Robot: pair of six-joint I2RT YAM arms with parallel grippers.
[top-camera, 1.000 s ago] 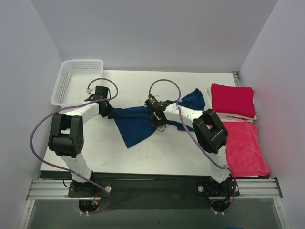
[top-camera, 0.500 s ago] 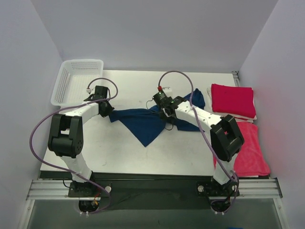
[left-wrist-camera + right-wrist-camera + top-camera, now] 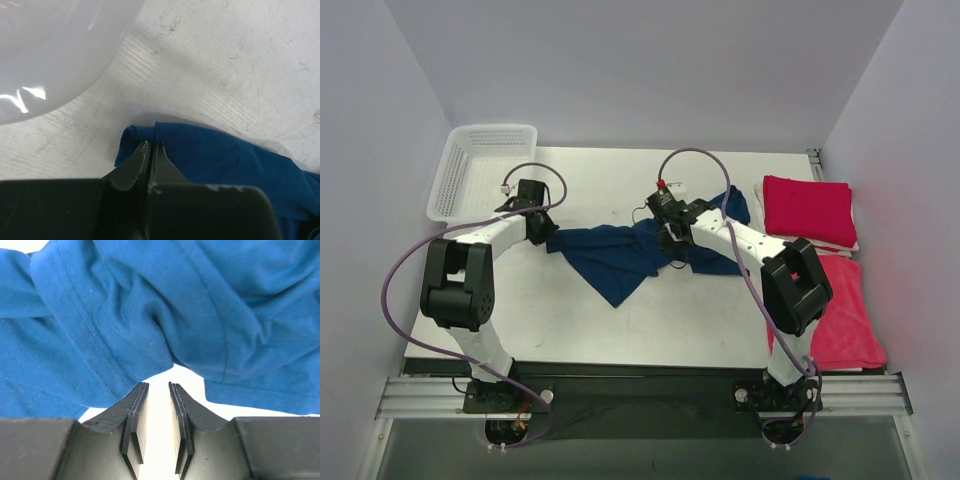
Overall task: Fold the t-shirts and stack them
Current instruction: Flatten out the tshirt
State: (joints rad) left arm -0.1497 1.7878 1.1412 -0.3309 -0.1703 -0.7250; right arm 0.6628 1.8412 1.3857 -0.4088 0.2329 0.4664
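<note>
The navy blue t-shirt (image 3: pixel 615 255) lies crumpled and stretched across the middle of the table. My left gripper (image 3: pixel 542 232) is at its left end, shut on a folded corner of the navy cloth (image 3: pixel 235 165), and the fingertips (image 3: pixel 145 150) pinch the fabric edge. My right gripper (image 3: pixel 672 243) hovers over the shirt's right part. Its jaws (image 3: pixel 158 386) stand slightly open with nothing between them, just short of the wrinkled blue fabric (image 3: pixel 150 305). Two red t-shirts lie folded at the right: one (image 3: pixel 808 210) at the back, one (image 3: pixel 835 305) nearer the front.
A white mesh basket (image 3: pixel 480 170) stands at the table's back left corner. The table's right edge runs just beyond the red shirts. Bare tabletop (image 3: pixel 620 330) shows in front of the navy shirt.
My right gripper moved right and back with the navy shirt, then parted its jaws and let the cloth go. The shirt now lies slacker. The left gripper has kept its hold.
</note>
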